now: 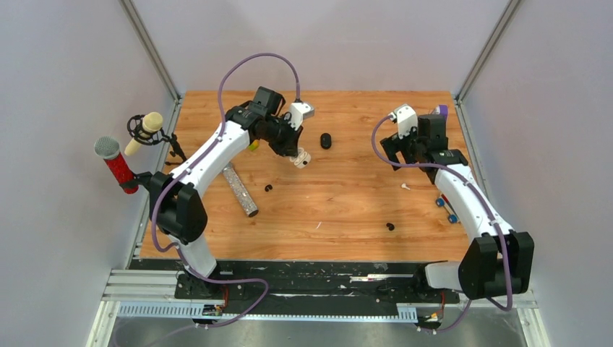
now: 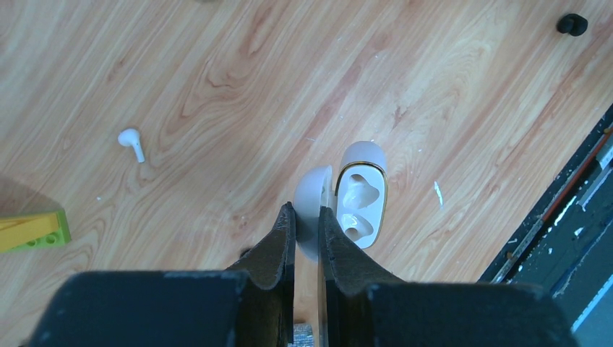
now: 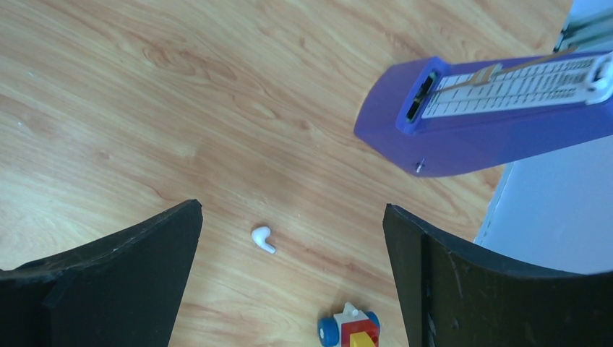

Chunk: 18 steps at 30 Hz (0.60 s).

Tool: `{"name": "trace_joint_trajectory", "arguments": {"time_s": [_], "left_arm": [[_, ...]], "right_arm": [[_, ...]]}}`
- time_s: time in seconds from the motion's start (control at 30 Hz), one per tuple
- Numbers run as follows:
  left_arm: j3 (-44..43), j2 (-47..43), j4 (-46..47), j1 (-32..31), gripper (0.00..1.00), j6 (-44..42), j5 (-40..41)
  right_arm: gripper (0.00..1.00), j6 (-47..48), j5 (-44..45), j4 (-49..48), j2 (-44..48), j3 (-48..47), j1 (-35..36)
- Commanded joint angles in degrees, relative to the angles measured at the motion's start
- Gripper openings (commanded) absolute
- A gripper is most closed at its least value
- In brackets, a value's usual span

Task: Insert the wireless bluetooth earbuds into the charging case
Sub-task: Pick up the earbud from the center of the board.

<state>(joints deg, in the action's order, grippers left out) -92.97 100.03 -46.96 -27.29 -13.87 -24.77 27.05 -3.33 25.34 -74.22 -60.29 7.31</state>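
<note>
**Top view.** The left gripper (image 1: pixel 299 154) stands at upper centre, closed on the white charging case (image 1: pixel 303 160). A black case (image 1: pixel 326 140) lies just to its right on the table (image 1: pixel 340 202). A white earbud (image 1: pixel 405 186) lies right of centre, below the right gripper (image 1: pixel 409 149). One black earbud (image 1: pixel 269 189) lies left of centre and a second black earbud (image 1: pixel 390 226) lies at lower right.

**Left wrist view.** The jaws are pinched on the lid (image 2: pixel 312 196) of the open case, and both sockets appear empty. The other white earbud (image 2: pixel 131 141) lies at the left of the frame, well apart from the case. Hazard: the grip is on the thin lid only, so the case body may swing on its hinge or slip out under any insertion push.

**Right wrist view.** The fingers stand wide apart, with the white earbud (image 3: pixel 263 239) on the table between them at lower centre. A purple device (image 3: pixel 491 108) fills the upper right, and a toy car (image 3: pixel 350 332) sits at the bottom edge. Hazard: the bud is tiny and rounded, so an off-centre closure may flick it away. A skewed pickup would then jam at the socket.
</note>
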Motion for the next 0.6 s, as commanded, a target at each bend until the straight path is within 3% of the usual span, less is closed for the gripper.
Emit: {"name": "trace_joint_trajectory", "arguments": {"time_s": [0.0, 0.2, 0.57], "left_arm": [[-0.36, -3.16, -0.5, 0.04, 0.04, -1.5, 0.49], [0.82, -2.81, -0.49, -0.61, 0.04, -0.88, -0.08], [1.55, 0.46, 1.39, -4.56, 0.02, 0.27, 3.52]], "right_arm": [[1.0, 0.17, 5.44, 2.42, -1.72, -2.07, -0.27], [1.0, 1.19, 8.25, 4.23, -4.28, -3.11, -1.09], [1.0, 1.17, 3.34, 11.97, -10.95, -8.46, -4.23]]}}
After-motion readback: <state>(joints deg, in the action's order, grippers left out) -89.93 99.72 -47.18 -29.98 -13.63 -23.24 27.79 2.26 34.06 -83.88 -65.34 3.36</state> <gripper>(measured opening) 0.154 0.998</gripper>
